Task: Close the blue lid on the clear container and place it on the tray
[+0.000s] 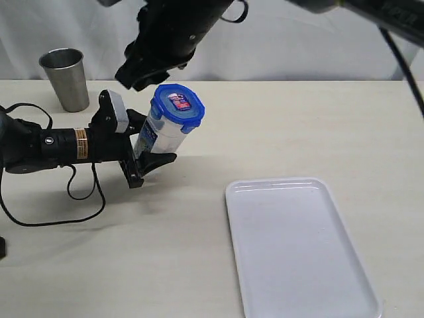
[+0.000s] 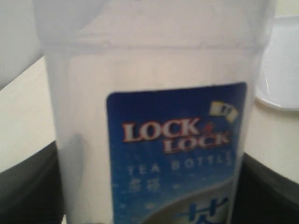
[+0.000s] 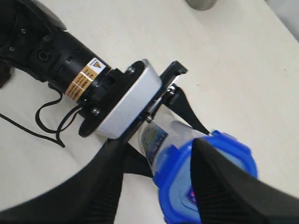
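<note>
Clamping the lower body of the tall translucent plastic canister (image 1: 162, 129), the left gripper (image 1: 147, 142) has its two black fingers (image 2: 28, 191) pressed on opposite sides, so the canister sits squarely between them and tilts away from that wrist. A blue printed label (image 2: 177, 154) reading LOCK & LOCK TEA BOTTLE faces the left wrist camera from just between the fingers. At the canister's far end from those fingers sits the bright blue rounded-square plastic lid (image 1: 179, 105), seated on the rim, with a small red-and-white sticker on top. The right gripper (image 3: 158, 147) hovers just beside the lid with its ribbed black fingers (image 3: 224, 186) spread apart and gripping nothing. The flat white rectangular plastic tray (image 1: 298, 245) lies well apart from both pairs of fingers, on the pale tabletop (image 1: 318, 126). A grey tapered steel cup (image 1: 66, 79) stands behind the left arm
</note>
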Action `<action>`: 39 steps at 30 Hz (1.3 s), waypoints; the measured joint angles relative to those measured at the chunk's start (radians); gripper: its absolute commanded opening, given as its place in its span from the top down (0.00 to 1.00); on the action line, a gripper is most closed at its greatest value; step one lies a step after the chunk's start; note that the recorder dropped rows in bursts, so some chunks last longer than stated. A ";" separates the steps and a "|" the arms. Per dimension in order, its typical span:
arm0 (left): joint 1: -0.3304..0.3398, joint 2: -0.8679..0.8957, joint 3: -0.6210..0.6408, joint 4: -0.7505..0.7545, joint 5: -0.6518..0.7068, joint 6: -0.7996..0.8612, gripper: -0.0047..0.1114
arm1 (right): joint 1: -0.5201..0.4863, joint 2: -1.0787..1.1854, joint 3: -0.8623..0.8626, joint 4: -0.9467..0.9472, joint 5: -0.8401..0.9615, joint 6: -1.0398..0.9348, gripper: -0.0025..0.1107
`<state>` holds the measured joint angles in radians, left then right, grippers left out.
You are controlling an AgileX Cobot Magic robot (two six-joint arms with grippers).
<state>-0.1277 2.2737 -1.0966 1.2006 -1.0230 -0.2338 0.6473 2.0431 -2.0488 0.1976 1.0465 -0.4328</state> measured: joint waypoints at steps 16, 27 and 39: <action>-0.097 -0.173 0.000 0.010 0.298 0.050 0.96 | -0.219 -0.252 0.288 0.172 -0.144 -0.126 0.94; -0.427 -0.238 -0.096 0.022 0.851 0.452 0.96 | -0.428 -0.532 0.701 0.302 -0.501 -0.220 0.94; -0.644 -0.238 -0.259 0.122 1.319 0.685 0.96 | -0.546 -0.646 0.851 0.306 -0.562 -0.277 0.94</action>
<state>-0.7715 2.0354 -1.3554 1.3228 0.2962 0.4509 0.1015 1.3973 -1.1973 0.5034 0.4842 -0.7103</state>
